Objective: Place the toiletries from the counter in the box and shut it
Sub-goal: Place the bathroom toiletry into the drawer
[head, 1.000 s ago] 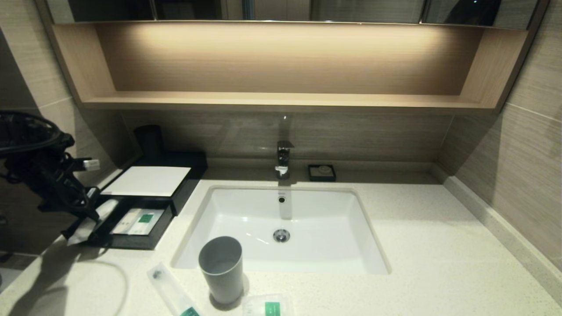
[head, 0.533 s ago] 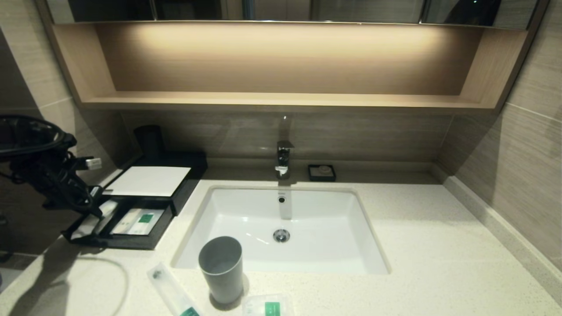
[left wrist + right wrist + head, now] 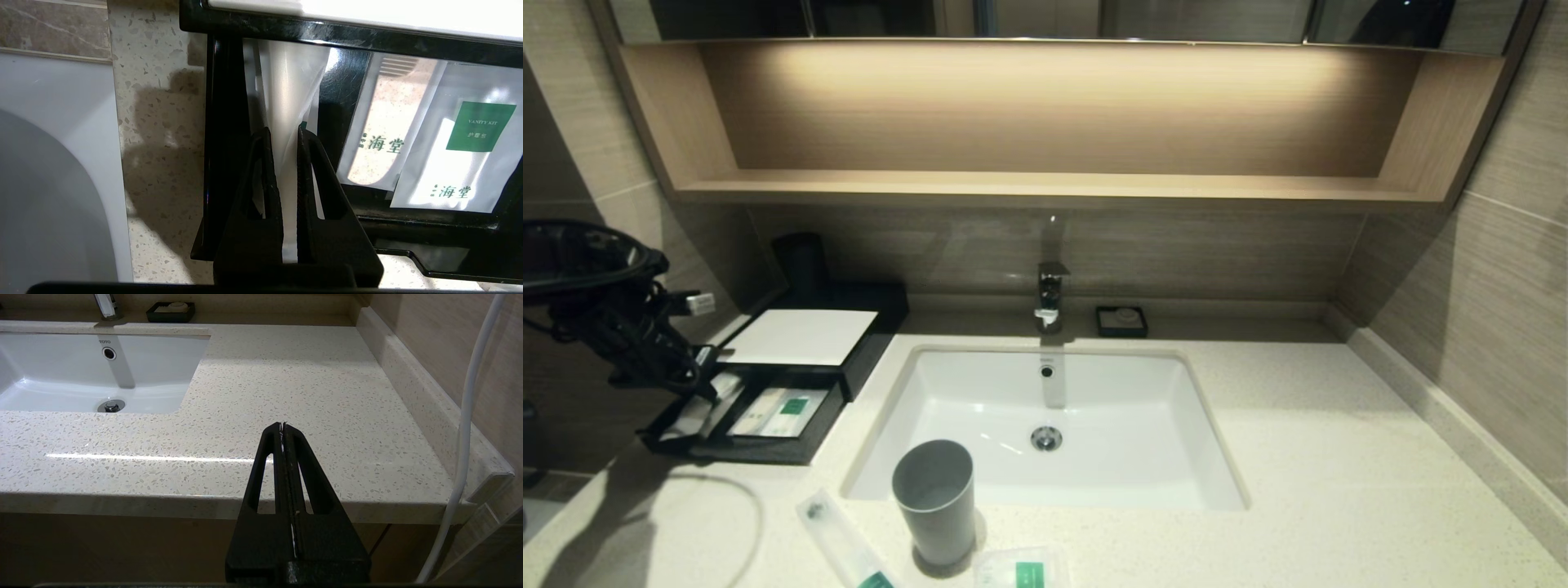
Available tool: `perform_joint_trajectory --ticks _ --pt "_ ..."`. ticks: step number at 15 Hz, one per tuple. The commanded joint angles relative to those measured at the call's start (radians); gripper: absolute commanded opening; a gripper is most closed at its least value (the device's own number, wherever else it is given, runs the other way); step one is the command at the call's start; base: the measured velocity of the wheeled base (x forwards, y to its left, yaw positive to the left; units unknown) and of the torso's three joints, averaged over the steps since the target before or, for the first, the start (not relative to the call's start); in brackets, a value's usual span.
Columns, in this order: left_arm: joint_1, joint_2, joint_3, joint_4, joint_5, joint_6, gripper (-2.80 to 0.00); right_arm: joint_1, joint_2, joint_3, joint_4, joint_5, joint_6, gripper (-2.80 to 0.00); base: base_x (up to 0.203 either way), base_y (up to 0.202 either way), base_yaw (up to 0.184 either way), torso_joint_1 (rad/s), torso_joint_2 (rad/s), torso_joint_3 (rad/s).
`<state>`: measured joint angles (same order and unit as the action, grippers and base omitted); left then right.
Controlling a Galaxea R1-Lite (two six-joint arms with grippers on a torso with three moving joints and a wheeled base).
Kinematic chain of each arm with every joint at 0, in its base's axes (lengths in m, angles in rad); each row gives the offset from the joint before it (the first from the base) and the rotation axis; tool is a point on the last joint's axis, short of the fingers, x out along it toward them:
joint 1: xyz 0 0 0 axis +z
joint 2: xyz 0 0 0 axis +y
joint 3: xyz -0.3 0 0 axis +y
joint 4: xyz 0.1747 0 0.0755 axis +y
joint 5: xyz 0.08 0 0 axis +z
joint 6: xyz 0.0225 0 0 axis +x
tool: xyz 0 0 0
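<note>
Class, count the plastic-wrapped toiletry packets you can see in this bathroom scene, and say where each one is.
5: two flat in the open drawer of the box, one in the left tool above it, two on the counter beside the grey cup; others may be hidden.

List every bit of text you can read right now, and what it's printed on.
"VANITY KIT": green label of the packet in the drawer.
"海堂": that packet and its neighbour packet.
"TOTO": sink wall.
Small characters under "VANITY KIT", and labels on counter packets in the head view: unreadable.

left tool (image 3: pixel 284 134) clamped, angled down | right tool (image 3: pixel 283 426) closed, parked low
</note>
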<state>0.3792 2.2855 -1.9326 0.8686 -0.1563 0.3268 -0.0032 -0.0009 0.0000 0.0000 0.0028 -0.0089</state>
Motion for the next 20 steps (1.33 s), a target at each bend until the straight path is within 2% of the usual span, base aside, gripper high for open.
perform_joint_trajectory --ticks 1,13,20 --pt "0.000 -0.002 0.000 -0.014 -0.011 0.000 -2.80 0.000 0.001 0.002 0.000 0.000 0.000 -2.80 0.000 0.000 0.000 0.000 0.00 0.000" --pt "-0.009 -0.001 0.000 -0.075 -0.012 0.012 -2.80 0.000 0.001 0.002 0.000 0.000 0.000 -2.80 0.000 0.000 0.000 0.000 0.00 0.000" --pt "-0.008 0.021 0.001 -0.094 -0.012 0.052 -2.80 0.000 0.001 0.002 0.000 0.000 0.000 -2.80 0.000 0.000 0.000 0.000 0.00 0.000"
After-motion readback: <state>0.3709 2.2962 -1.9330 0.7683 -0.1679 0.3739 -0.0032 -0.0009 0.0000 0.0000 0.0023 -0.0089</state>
